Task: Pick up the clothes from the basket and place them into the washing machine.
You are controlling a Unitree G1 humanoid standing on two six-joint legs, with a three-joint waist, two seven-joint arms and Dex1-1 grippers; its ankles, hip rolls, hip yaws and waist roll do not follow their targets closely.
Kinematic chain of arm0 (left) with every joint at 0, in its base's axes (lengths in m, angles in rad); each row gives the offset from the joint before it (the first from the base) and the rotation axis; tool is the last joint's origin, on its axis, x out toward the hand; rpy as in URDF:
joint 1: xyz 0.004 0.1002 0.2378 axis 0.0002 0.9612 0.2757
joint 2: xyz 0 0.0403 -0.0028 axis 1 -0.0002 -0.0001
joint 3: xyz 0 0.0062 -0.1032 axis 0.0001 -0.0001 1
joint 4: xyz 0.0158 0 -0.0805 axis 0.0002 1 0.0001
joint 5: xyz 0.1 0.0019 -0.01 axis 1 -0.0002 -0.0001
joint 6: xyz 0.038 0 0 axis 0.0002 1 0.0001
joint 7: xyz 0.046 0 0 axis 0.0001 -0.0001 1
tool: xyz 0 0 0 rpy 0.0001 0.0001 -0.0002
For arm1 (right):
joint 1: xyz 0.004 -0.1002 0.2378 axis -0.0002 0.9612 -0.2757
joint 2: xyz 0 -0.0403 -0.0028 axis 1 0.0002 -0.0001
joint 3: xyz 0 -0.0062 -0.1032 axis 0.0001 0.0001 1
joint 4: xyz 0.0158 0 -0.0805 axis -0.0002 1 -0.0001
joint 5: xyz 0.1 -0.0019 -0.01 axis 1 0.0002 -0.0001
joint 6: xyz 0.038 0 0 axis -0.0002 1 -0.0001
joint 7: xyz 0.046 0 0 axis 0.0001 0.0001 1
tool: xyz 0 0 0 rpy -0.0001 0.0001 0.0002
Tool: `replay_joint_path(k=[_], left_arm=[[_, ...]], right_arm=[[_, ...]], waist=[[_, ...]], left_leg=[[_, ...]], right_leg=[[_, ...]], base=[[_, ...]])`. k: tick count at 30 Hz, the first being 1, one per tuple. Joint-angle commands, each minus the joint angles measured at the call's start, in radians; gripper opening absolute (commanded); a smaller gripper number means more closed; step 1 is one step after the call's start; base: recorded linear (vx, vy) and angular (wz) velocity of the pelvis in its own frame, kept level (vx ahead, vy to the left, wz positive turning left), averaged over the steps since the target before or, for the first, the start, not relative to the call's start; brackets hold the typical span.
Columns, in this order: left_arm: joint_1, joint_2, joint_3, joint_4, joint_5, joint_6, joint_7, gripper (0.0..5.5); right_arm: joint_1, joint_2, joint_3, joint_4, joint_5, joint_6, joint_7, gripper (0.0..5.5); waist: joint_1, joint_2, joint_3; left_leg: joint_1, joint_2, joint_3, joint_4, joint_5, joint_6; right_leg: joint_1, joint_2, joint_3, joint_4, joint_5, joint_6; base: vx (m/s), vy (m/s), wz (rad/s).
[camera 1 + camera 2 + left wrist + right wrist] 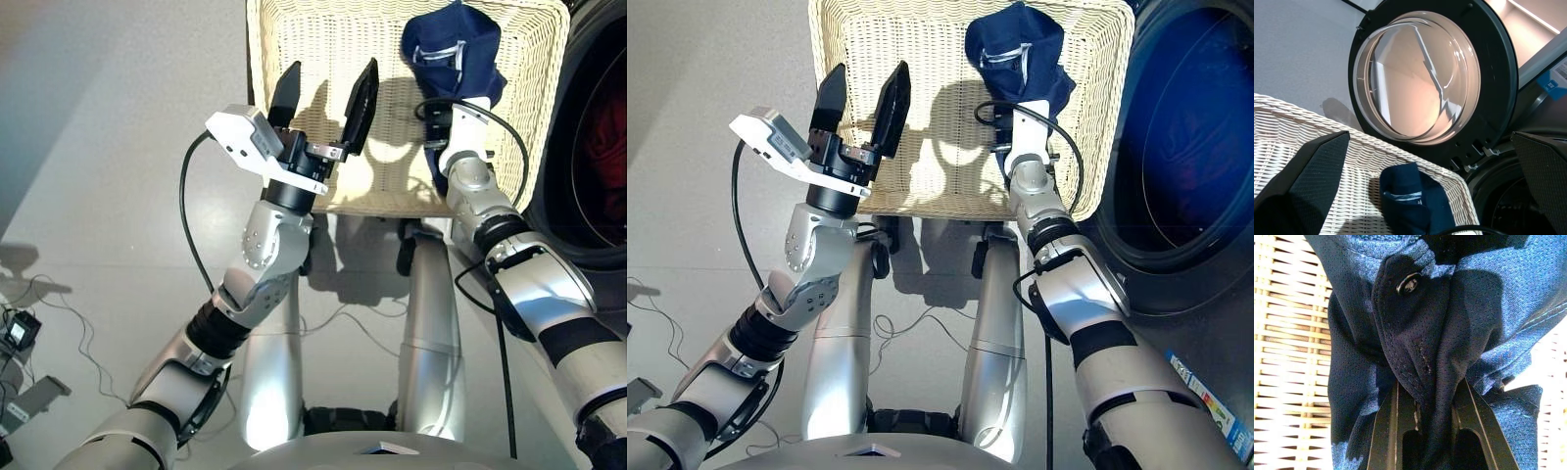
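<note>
I see the right gripper (1425, 401) pinched on the navy garment (453, 51) at the basket's (323, 39) corner nearest the washing machine (1185, 157). Left gripper (323, 93) spread wide over the basket, empty.

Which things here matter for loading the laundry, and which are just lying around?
Job:
navy garment, pinched in the right hand
basket
washing machine, door open
red cloth in the drum
left hand, open, empty

Lying about:
floor cables
</note>
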Motion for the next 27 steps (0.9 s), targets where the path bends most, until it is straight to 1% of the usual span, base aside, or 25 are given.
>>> replay_joint_path(k=[1,5,9,12,13,15,16,18,20,22,23,24,25,27], left_arm=[[-0.007,0.003,0.026,-0.15,0.036,-0.037,-0.011,5.5],[0.0,0.007,0.037,-0.147,0.038,-0.043,-0.008,5.5],[0.016,0.013,0.058,-0.151,0.058,-0.045,0.003,5.5],[0.022,0.021,0.07,-0.153,0.083,-0.058,0.016,5.5],[0.02,0.022,0.072,-0.153,0.089,-0.062,0.017,5.5],[0.019,0.027,0.076,-0.154,0.1,-0.073,0.028,5.5],[0.021,0.029,0.078,-0.155,0.106,-0.076,0.035,5.5],[0.024,0.035,0.079,-0.158,0.121,-0.079,0.044,5.5],[0.022,0.039,0.077,-0.164,0.131,-0.086,0.052,5.5],[0.017,0.044,0.077,-0.164,0.139,-0.093,0.062,5.5],[0.009,0.046,0.076,-0.165,0.142,-0.093,0.064,5.5],[0.005,0.047,0.076,-0.168,0.147,-0.093,0.068,5.5],[0.009,0.047,0.075,-0.168,0.148,-0.092,0.07,5.5],[0.003,0.047,0.076,-0.166,0.146,-0.094,0.073,5.5]], right_arm=[[0.035,-0.03,-0.023,-0.034,0.074,-0.044,-0.024,0.0],[0.084,-0.035,-0.049,-0.114,0.126,-0.081,-0.032,0.0],[0.185,-0.048,-0.106,-0.324,0.146,-0.148,-0.08,0.0],[0.265,-0.07,-0.209,-0.457,0.092,-0.214,-0.185,0.0],[0.29,-0.075,-0.236,-0.484,0.067,-0.225,-0.216,0.0],[0.329,-0.087,-0.336,-0.555,0.051,-0.287,-0.31,0.0],[0.353,-0.088,-0.365,-0.6,0.02,-0.3,-0.345,0.0],[0.378,-0.101,-0.426,-0.643,-0.039,-0.317,-0.425,0.0],[0.372,-0.14,-0.469,-0.631,-0.141,-0.319,-0.542,0.0],[0.362,-0.169,-0.508,-0.603,-0.173,-0.324,-0.614,0.0],[0.354,-0.182,-0.517,-0.587,-0.179,-0.312,-0.626,0.0],[0.355,-0.196,-0.532,-0.578,-0.192,-0.307,-0.651,0.0],[0.359,-0.203,-0.543,-0.578,-0.192,-0.309,-0.664,0.0],[0.364,-0.231,-0.568,-0.577,-0.216,-0.305,-0.706,0.0]], waist=[[0.017,0.047,-0.016],[0.009,0.041,-0.016],[-0.006,0.03,-0.016],[-0.017,0.026,-0.016],[-0.017,0.026,-0.016],[-0.028,0.028,-0.016],[-0.03,0.028,-0.016],[-0.033,0.027,-0.016],[-0.031,0.027,-0.016],[-0.029,0.028,-0.016],[-0.027,0.027,-0.016],[-0.027,0.025,-0.016],[-0.027,0.024,-0.016],[-0.029,0.018,-0.016]], left_leg=[[0.008,0.018,0.031,-0.039,0.034,-0.013],[0.02,0.017,0.033,-0.057,0.04,-0.012],[0.029,0.016,0.031,-0.074,0.046,-0.01],[0.034,0.011,0.028,-0.076,0.044,-0.007],[0.034,0.01,0.026,-0.072,0.041,-0.007],[0.034,0.008,0.025,-0.068,0.036,-0.006],[0.033,0.009,0.024,-0.065,0.035,-0.005],[0.032,0.008,0.02,-0.061,0.032,-0.006],[0.029,0.007,0.016,-0.054,0.03,-0.007],[0.028,0.009,0.016,-0.05,0.027,-0.007],[0.02,0.008,0.014,-0.053,0.038,-0.005],[0.02,0.007,0.012,-0.054,0.038,-0.005],[0.027,0.009,0.011,-0.047,0.026,-0.006],[0.028,0.008,0.007,-0.047,0.028,-0.007]], right_leg=[[0.069,-0.009,-0.032,-0.015,-0.037,0.03],[0.079,-0.011,-0.032,-0.029,-0.032,0.029],[0.087,-0.014,-0.031,-0.042,-0.027,0.031],[0.093,-0.014,-0.029,-0.039,-0.034,0.034],[0.095,-0.014,-0.029,-0.037,-0.037,0.035],[0.097,-0.016,-0.029,-0.03,-0.045,0.037],[0.096,-0.016,-0.03,-0.027,-0.047,0.038],[0.094,-0.017,-0.031,-0.021,-0.05,0.038],[0.094,-0.019,-0.032,-0.017,-0.053,0.039],[0.092,-0.019,-0.032,-0.011,-0.056,0.041],[0.085,-0.019,-0.034,-0.016,-0.046,0.04],[0.087,-0.019,-0.034,-0.017,-0.047,0.041],[0.094,-0.018,-0.034,-0.009,-0.059,0.042],[0.097,-0.018,-0.035,-0.009,-0.059,0.043]], base=[[0.0,0.0,0.0],[0.0,0.0,0.0],[0.0,0.0,0.0],[0.0,0.0,0.0],[0.0,0.0,0.0],[0.0,0.0,0.0],[0.0,0.0,0.0],[0.0,0.0,0.0],[0.0,0.0,0.0],[0.0,0.0,0.0],[0.0,0.0,0.0],[0.0,0.0,0.0],[0.0,0.0,0.0],[0.0,0.0,0.0]])
